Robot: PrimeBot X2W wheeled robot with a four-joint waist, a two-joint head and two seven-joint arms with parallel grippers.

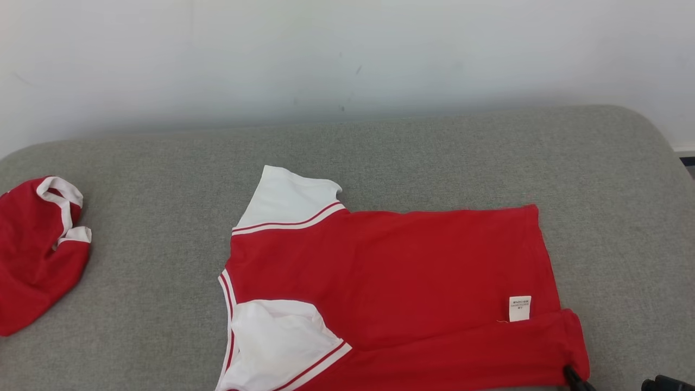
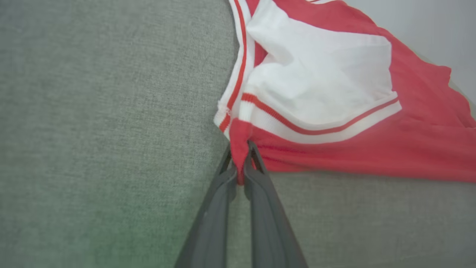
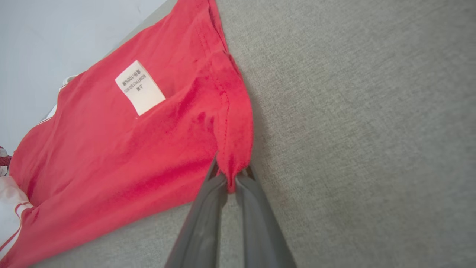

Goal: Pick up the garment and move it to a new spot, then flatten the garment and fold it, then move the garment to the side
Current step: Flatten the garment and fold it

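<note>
1. We have the shirt [image 1: 391, 271] spread on the grey cushion [image 1: 163, 163], with the collar end to our left and the hem to our right.
2. Our left gripper [image 2: 240, 158] is clamped on the shirt's near corner, just below the white sleeve [image 2: 316, 74] with its red stripe.
3. Our right gripper [image 3: 231, 172] pinches the near hem corner, and red cloth bunches between its fingers.
4. The near edge looks rolled over onto the body, but the head view cuts it off, so we can't be sure.
5. A white tag [image 1: 519, 308] shows near the hem.
6. Far left on the cushion, well apart, sits a crumpled red-and-white bundle [image 1: 38, 255], with a pale wall [image 1: 347, 54] behind.
</note>
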